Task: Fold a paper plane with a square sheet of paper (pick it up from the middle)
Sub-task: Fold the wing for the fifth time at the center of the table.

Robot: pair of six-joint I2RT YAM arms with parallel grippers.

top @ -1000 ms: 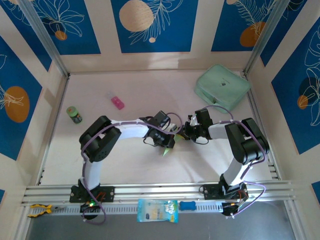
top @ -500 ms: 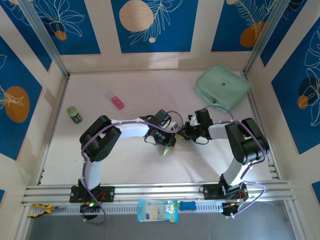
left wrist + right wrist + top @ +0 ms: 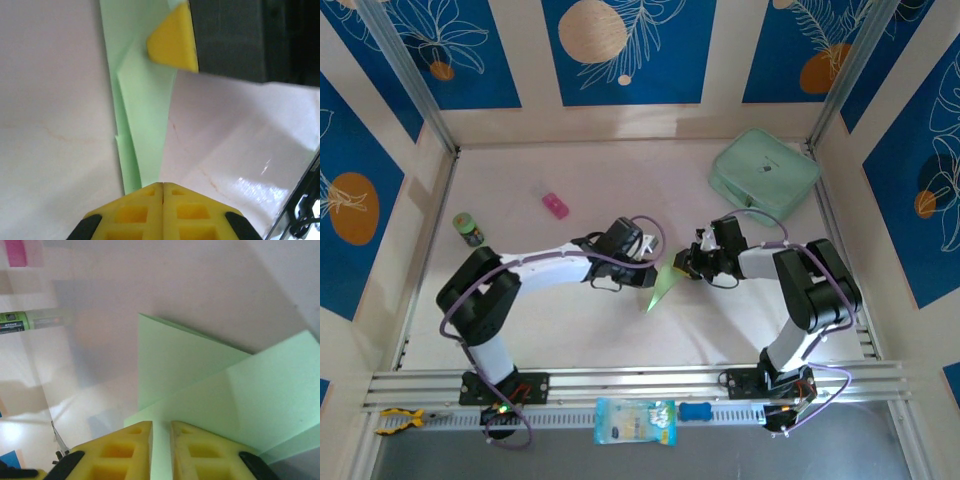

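Observation:
The square sheet now stands as a slim pale-green paper plane (image 3: pixel 660 288), lying mid-table with its point toward the near edge. My right gripper (image 3: pixel 683 266) is partly open at its wide far end; in the right wrist view green paper (image 3: pixel 200 380) fills the narrow slit between the yellow fingers (image 3: pixel 161 427). My left gripper (image 3: pixel 642 268) sits just left of the dart. Its yellow jaws (image 3: pixel 163 186) are pressed together, and the plane's narrow end (image 3: pixel 142 110) runs under the left fingertip. The right gripper's yellow fingertip (image 3: pixel 172 42) rests on the paper's far end.
A thick mint-green zip case (image 3: pixel 764 176) lies at the back right. A pink item (image 3: pixel 555 206) and a small green bottle (image 3: pixel 469 229) sit at the left. A packet (image 3: pixel 634 420) and yellow pliers (image 3: pixel 398 420) lie on the front rail.
My left arm has drawn back to the left, off the top of the dart, so more of the green paper shows. The right gripper has stayed in place.

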